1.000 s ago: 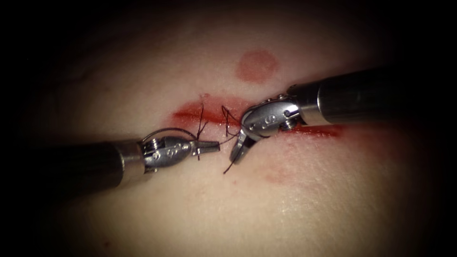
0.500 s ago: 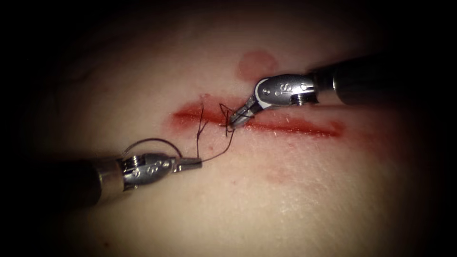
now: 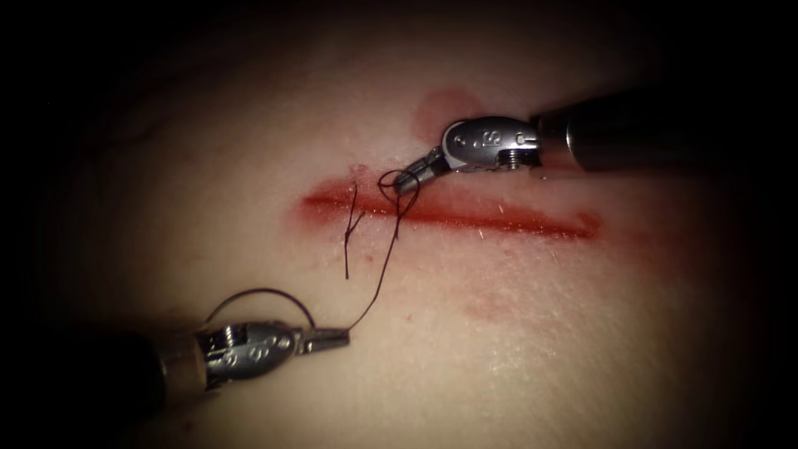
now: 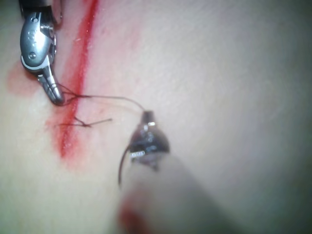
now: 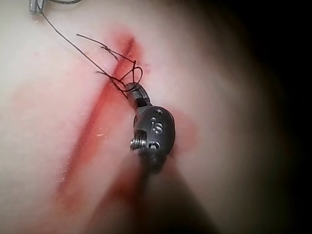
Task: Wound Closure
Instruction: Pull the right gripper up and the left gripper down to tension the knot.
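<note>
Tissue (image 3: 515,333): pale pork belly surface with 1 straight cut (image 3: 499,220) running across it, its line filled and edged with red fluid (image 3: 332,202). A round reddish mark (image 3: 445,104) lies above the cut, beside the right tool.

Left gripper (image 3: 337,337): below the cut, well apart from it. Its jaws are closed on the dark thread (image 3: 382,266). A thin curved needle (image 3: 258,293) arches over the tool's wrist, clear of the tissue; where along its curve it is held, or whether the jaws grip it at all, cannot be told. In the left wrist view the left gripper (image 4: 146,117) meets the thread (image 4: 112,98) at its tip.

Right gripper (image 3: 407,183): at the upper edge of the cut, toward its left end. Its jaws are closed on the thread where a small loop (image 3: 391,179) stands at the wound. The right wrist view shows the right gripper (image 5: 132,90) touching that loop (image 5: 134,73).

Thread: runs in a gentle curve from the loop at the cut down to the left gripper. 1 earlier stitch with a short knotted tail (image 3: 349,229) sits just left of the loop, crossing the cut, its free end lying on the tissue below.
</note>
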